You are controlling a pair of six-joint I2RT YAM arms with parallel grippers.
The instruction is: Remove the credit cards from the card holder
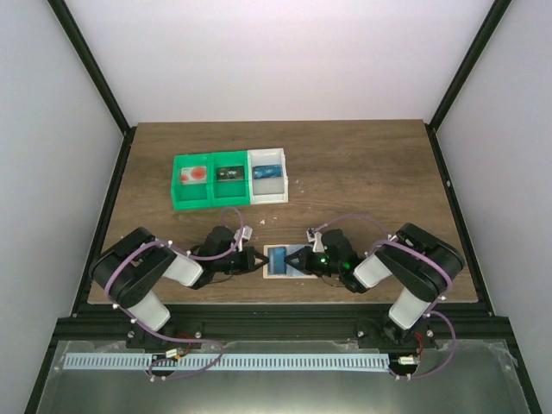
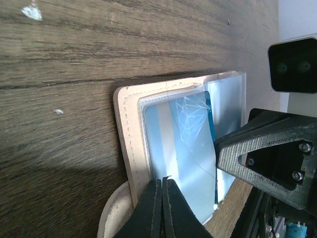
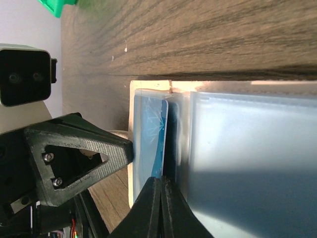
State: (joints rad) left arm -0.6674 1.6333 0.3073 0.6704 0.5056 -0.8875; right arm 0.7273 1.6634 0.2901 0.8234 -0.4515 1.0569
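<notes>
While left arm anchors, left gripper (image 2: 162, 184): jaws closed to a slit on near edge of tan flat rectangular card holder (image 2: 126, 134); it should clamp hard and press down.
Holder position: flat on dark wood-grain table (image 2: 59, 74), between both grippers, near table's front edge.
Card: thin light blue plastic credit card (image 2: 190, 148) in clear pocket; how far out, cannot tell.
Right gripper (image 3: 161, 184): jaws closed at card's edge, looks pinched on it.
Pull: straight along pocket, low, parallel to table, away from left arm; slow, no twist.
Risk: holder drags along if left pinch slips.
</notes>
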